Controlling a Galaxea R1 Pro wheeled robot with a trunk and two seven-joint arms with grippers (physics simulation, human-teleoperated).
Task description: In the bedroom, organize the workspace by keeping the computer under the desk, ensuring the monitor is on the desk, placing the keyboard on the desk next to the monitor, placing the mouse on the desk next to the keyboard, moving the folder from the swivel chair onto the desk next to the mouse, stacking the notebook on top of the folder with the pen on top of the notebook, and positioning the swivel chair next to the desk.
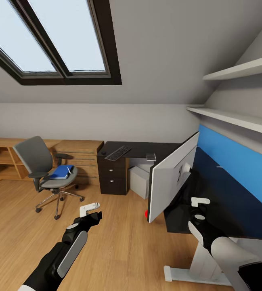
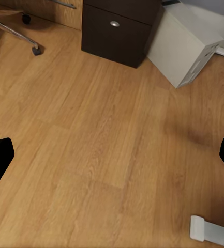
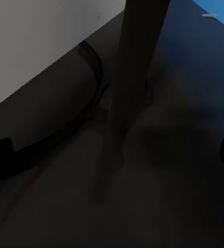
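Your right gripper sits over the near part of the desk, just behind the monitor. In the right wrist view its finger tips sit far apart at both edges, so it's open wide, nothing held; the monitor's dark stand post rises btwn them and the ring base curves on the black top.

Your left gripper hangs over bare wood floor, left of the desk. Its tips are also spread to the frame edges in the left wrist view, holding nothing.

The monitor stands on the desk w/ its pale back toward you, angled. Far end of the desk: keyboard, the mouse just left of it, and a small grey notebook to the right, apart from the keyboard. The computer sits on the floor under the desk, beside a dark drawer cabinet.

The swivel chair is well left of the desk, near a wooden chest. The blue folder lies on its seat. Can't make out the pen.
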